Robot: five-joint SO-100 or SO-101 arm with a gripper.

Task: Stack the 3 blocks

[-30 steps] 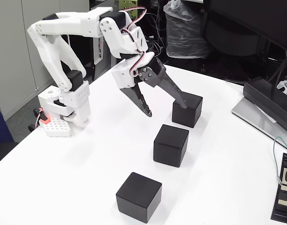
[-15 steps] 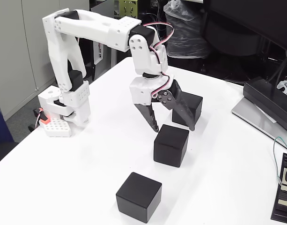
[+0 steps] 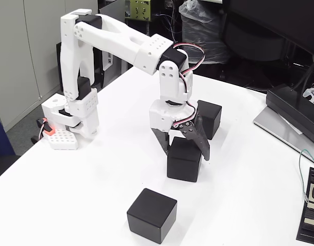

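Middle block [image 3: 184,160] sits on the table [image 3: 95,174], between the far block [image 3: 210,119] and the near block [image 3: 151,214], all three apart, none stacked. We see the gripper [image 3: 186,151] has swung off the far block and dropped over the middle one; fingers spread, straddling its top, not yet clamped. We judge first pickup is about to start.

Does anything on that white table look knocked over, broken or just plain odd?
Nothing stands out. All three black cubes sit flat and apart on the white table: the near cube, the middle cube and the far cube. The gripper straddles the middle cube, jaws open.
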